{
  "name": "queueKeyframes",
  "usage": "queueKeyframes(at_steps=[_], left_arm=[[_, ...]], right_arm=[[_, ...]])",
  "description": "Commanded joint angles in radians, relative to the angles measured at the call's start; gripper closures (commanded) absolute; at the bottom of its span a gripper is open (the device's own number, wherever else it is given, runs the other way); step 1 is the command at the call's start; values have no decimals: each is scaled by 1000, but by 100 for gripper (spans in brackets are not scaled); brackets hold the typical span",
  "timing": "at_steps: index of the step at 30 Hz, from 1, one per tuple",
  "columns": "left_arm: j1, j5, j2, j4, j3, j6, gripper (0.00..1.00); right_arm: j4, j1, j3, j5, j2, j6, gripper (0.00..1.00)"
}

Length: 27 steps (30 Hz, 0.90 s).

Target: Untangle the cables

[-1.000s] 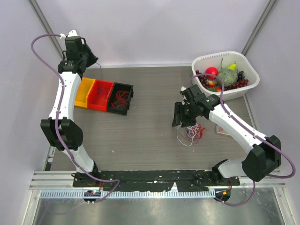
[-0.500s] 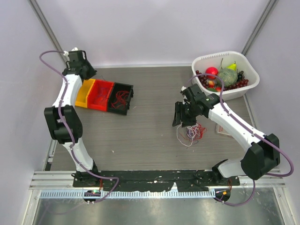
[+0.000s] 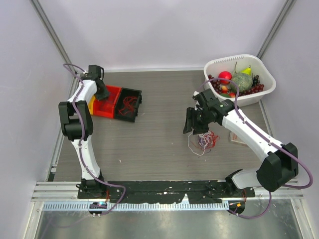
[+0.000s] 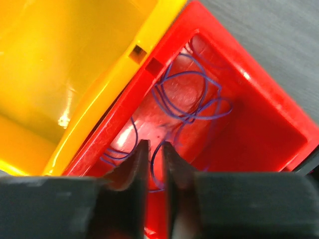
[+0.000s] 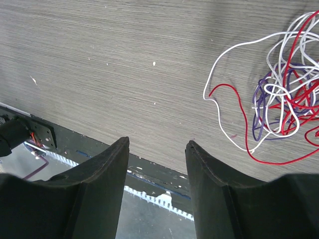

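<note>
Jaws wide and empty, the right gripper (image 5: 157, 164) hangs beside the cables (image 5: 284, 94) on the table (image 5: 99, 59), likely lining up a pick; the left gripper (image 4: 153, 147), barely parted, hovers over a purple strand (image 4: 189, 99) in the red bin (image 4: 259, 99).

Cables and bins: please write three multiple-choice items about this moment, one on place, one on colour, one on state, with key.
1. Where does the cable tangle lie? A) in the white basket B) on the table near the right gripper C) in the yellow bin
2. What colour is the wire in the red bin? A) purple B) green C) black
3. How is the right gripper? A) shut on a red cable B) shut, empty C) open, empty
Key: 1 B, it rests on the wood grain; 2 A, purple loops lie in that bin; 3 C, only table shows between its fingers.
</note>
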<state>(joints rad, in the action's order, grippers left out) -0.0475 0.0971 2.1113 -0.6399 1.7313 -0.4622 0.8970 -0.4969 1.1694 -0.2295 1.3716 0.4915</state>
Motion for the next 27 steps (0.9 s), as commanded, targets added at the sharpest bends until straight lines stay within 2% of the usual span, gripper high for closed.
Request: queueKeyframes(at_steps=[1,3,5,7,12,13,15,17,18,21,24,27], left_arm=[[18,18,-71,-66,42,33,69],[29,21,-137,-67,22,33,50],[34,20,-219,-75,-2,25,41],[38,6,-292,-89,-42,1,38],[205,12,-479,-109,-194,-12,36],[246,9,-517,-118,-222,-19,36],[331,-43,-597,-123,-294,-44,36],[437,-92,-689,-92,-389,-59,32],[493,-153,-736,-66,-435,-72,25],[633,-296,-850,29,-586,-134,24],[750,-318,-896,60,-679,-167,24],[784,-346,-912,5,-688,-173,25]], right_arm=[[-14,4,21,22,-37,-1,46],[-13,8,32,19,-31,5,46],[-12,6,42,13,-31,24,46],[-21,8,39,19,-43,36,46],[-78,8,-42,64,-51,84,46],[-78,8,-53,128,-43,128,46],[-46,58,-59,165,-31,166,46],[-32,220,-79,160,-64,165,46],[-33,257,-83,167,-75,156,46],[-47,414,-146,206,-83,70,45],[-101,475,-220,174,-19,9,46],[-176,433,-255,116,59,-59,48]])
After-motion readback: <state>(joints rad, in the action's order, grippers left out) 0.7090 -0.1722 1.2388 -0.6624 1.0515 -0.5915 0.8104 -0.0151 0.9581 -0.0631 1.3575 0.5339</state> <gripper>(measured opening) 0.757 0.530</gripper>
